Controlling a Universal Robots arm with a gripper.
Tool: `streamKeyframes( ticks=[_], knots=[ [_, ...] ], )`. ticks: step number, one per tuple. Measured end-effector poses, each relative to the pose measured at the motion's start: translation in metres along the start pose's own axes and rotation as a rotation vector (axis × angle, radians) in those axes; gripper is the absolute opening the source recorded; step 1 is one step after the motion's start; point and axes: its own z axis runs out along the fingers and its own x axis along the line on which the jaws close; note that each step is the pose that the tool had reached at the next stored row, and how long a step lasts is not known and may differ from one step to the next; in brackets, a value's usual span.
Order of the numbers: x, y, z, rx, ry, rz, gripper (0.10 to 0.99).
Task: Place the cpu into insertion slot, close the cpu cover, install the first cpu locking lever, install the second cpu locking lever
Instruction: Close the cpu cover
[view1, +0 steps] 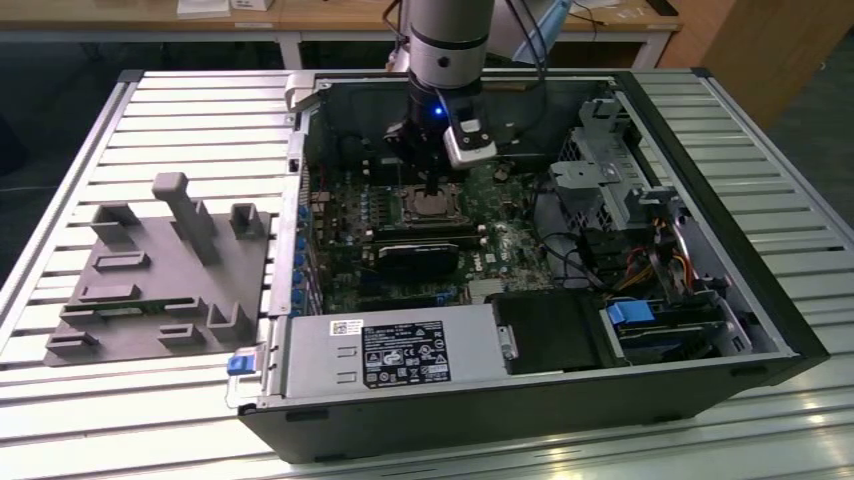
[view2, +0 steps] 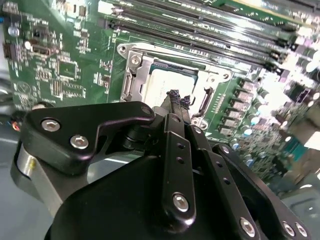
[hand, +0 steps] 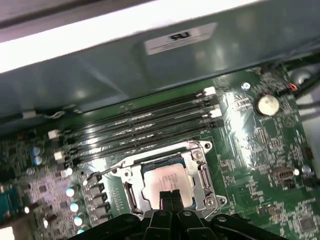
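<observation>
First wrist view: claw (hand: 170, 197) pinched closed, empty, over the seated cpu (hand: 165, 179); exterior view adds a grey fixture (view1: 160, 270) on the bench (view1: 174, 110).

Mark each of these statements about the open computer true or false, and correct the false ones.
1. The cpu sits in the insertion slot. True.
2. The gripper has its fingers spread wide. False: they are pressed together, over the cpu.
3. Long memory slots run beside the insertion slot. True.
4. The grey fixture lies to the exterior view's right of the computer case. False: it lies to the exterior view's left of it.
</observation>
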Motion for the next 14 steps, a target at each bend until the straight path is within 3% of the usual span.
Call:
streamKeyframes(
  ticks=[6,14],
  knots=[
    [0.0000,0.0000,0.0000,0.001,0.0026,-0.108,0.106],
    [0.0012,-0.0001,-0.0064,-0.007,-0.0010,-0.120,0.106]
  ],
)
